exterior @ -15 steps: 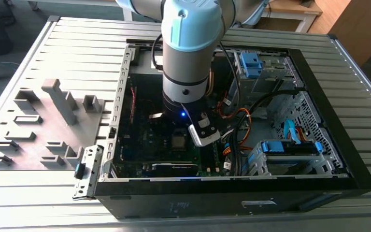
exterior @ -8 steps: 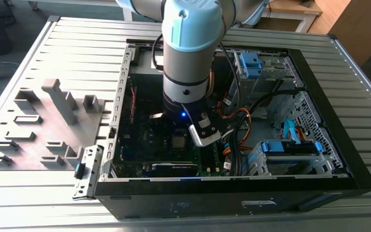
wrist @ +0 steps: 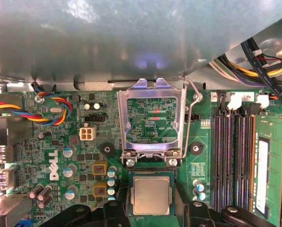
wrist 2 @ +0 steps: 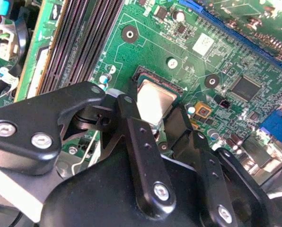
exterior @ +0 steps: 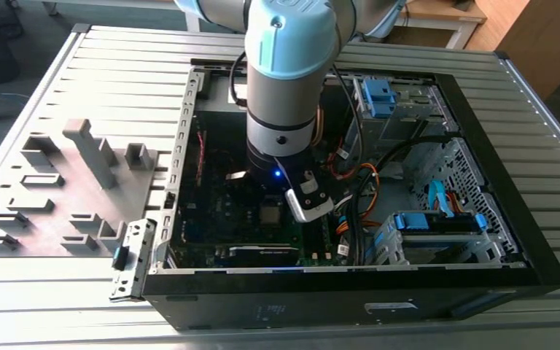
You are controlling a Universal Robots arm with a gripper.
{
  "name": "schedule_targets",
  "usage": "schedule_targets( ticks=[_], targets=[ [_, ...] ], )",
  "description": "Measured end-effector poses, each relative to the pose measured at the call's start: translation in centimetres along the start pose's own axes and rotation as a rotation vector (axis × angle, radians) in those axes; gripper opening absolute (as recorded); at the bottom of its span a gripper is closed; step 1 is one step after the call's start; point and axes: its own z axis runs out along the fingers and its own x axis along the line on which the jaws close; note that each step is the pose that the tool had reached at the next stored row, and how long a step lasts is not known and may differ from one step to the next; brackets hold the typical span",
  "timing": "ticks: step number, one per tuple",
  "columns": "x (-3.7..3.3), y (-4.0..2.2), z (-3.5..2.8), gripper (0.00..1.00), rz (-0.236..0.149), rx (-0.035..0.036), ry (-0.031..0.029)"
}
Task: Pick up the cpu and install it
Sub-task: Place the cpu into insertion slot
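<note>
The cpu (wrist: 151,195) is a small square chip with a pale silvery top. It lies flat in the motherboard socket, under the raised silver socket frame (wrist: 153,118). My gripper (wrist: 152,210) reaches down over it, with one black finger (wrist: 116,213) against each of two opposite edges, shut on the chip. The second wrist view has the cpu (wrist 2: 154,100) between the same fingers (wrist 2: 131,118) of my gripper (wrist 2: 153,113). In the exterior view the arm (exterior: 282,109) stands upright inside the open computer case, with the cpu (exterior: 272,214) just beneath its wrist.
The socket lever (wrist: 194,109) is swung up beside the frame. Dark memory slots (wrist: 231,156) and a green memory stick (wrist: 264,161) run alongside the socket. Coloured cables (wrist: 51,106) cross the board. The case wall (exterior: 178,168), drive bays (exterior: 431,233) and cable bundles (exterior: 358,189) surround the arm.
</note>
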Motion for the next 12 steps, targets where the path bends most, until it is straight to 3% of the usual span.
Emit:
schedule_targets(
  ticks=[12],
  targets=[
    [-0.11, -0.03, 0.09, 0.47, 0.000, -0.0005, 0.0001]
  ],
)
